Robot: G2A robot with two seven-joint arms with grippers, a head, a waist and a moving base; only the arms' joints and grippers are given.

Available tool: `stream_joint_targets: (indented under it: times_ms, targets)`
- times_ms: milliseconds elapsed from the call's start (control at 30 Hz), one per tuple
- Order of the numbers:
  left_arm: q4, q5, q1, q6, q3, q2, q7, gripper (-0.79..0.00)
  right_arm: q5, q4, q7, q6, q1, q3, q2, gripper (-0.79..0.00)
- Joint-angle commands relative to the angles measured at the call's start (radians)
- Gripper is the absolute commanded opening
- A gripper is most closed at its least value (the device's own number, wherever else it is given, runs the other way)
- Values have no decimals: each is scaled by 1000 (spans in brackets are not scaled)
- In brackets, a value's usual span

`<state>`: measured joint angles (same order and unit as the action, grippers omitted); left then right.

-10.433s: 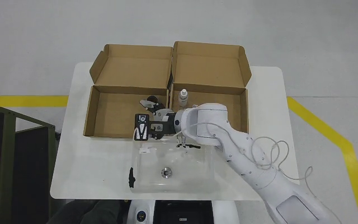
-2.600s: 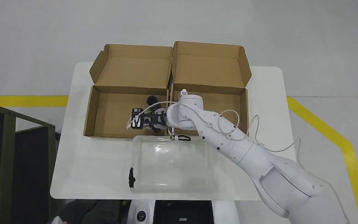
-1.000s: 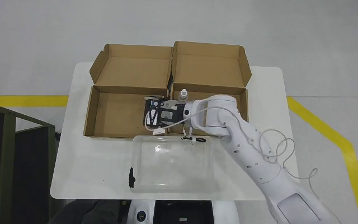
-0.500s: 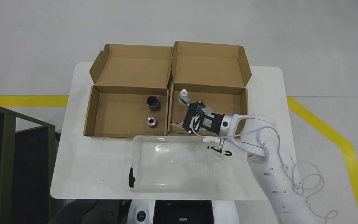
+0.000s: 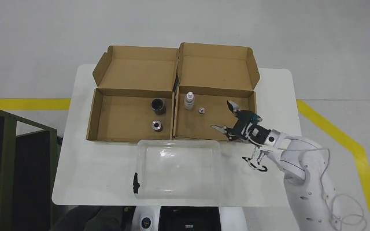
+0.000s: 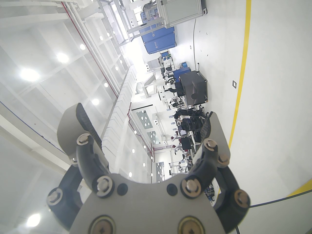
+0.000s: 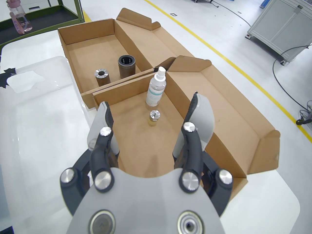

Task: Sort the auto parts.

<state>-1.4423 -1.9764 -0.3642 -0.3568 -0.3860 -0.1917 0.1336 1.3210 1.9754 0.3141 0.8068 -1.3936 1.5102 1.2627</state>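
The right gripper [image 5: 223, 115], spread and empty, is located over the right box [image 5: 191, 124] in the top view, the fitting [image 7: 154, 117] beside the bottle [image 7: 156, 88] is resolved in its wrist view, and the left gripper [image 6: 145, 112] is seen spread wider.

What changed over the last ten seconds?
The right end effector swept from the left box into the right box, then pulled back, open. The clear bin has emptied; a short metal bushing now stands in the left box. The spray bottle and dark cylinder stayed put.
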Motion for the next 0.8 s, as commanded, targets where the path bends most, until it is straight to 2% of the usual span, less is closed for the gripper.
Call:
stream_joint_targets:
  times_ms: [0, 233, 567, 633, 733, 767]
  targets:
    - [0, 0, 0, 0, 0, 0, 0, 0, 2, 3, -35, -4, -21, 28, -4, -215]
    - [0, 0, 0, 0, 0, 0, 0, 0, 37, -19, -192, -15, -116, 133, -19, -182]
    - [0, 0, 0, 0, 0, 0, 0, 0, 58, 1, -323, -36, -243, 253, -35, -151]
    - [0, 0, 0, 0, 0, 0, 0, 0, 62, 3, -340, -38, -262, 269, -38, -129]
    - [0, 0, 0, 0, 0, 0, 0, 0, 57, 6, -359, -52, -288, 287, -41, -12]
    - [0, 0, 0, 0, 0, 0, 0, 0, 57, 7, -362, -54, -294, 293, -42, 0]
